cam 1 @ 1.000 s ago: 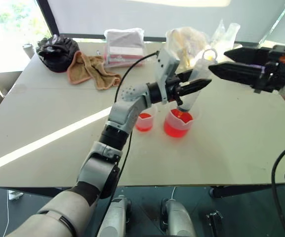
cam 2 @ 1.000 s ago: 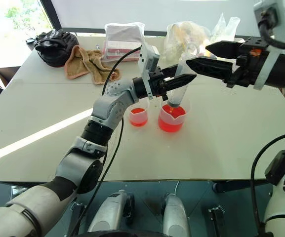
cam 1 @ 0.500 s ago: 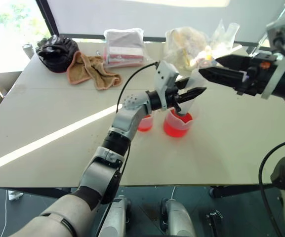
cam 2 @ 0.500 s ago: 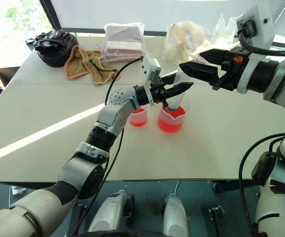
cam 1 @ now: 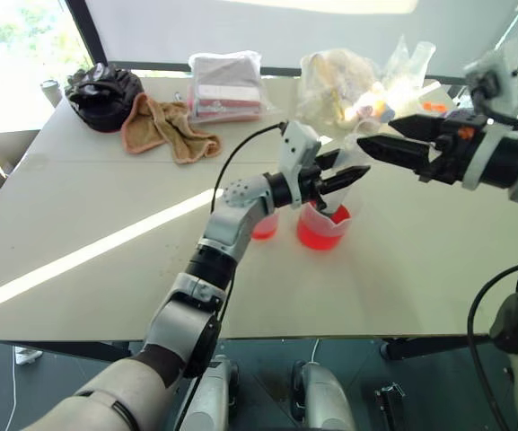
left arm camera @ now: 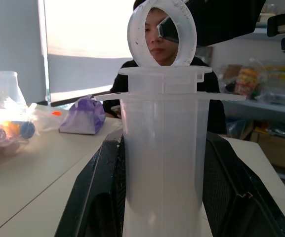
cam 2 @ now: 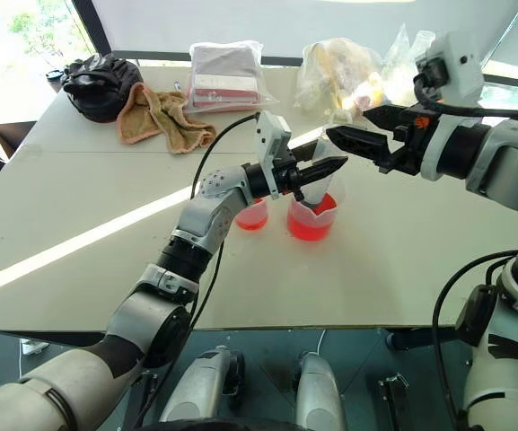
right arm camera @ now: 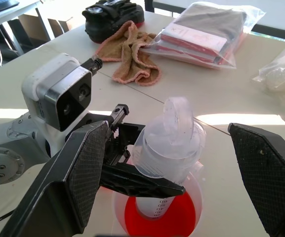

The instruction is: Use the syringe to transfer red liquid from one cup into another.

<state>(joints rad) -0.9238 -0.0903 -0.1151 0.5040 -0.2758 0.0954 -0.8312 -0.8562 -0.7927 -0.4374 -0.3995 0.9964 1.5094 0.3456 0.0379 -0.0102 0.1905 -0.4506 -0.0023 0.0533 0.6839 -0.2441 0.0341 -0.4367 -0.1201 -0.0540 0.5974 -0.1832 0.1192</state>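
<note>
A big pale bench (cam 1: 79,206) holds a towel (cam 1: 160,126) and bags. The left gripper (cam 1: 335,178) pinches the syringe (right arm camera: 169,148); the right gripper (right arm camera: 172,168) is spread wide.

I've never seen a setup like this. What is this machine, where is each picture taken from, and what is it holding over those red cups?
It is a humanoid robot with two arms, each ending in a two-fingered black claw. Two pictures come from cameras in its head, looking down at a table; the other two from cameras on its wrists. The left claw is shut on a clear syringe, holding it upright with its lower end in the larger cup of red liquid. A smaller cup of red liquid stands beside it. The right claw is open, near the syringe's ring-shaped plunger top. A towel and bags lie farther back.
</note>
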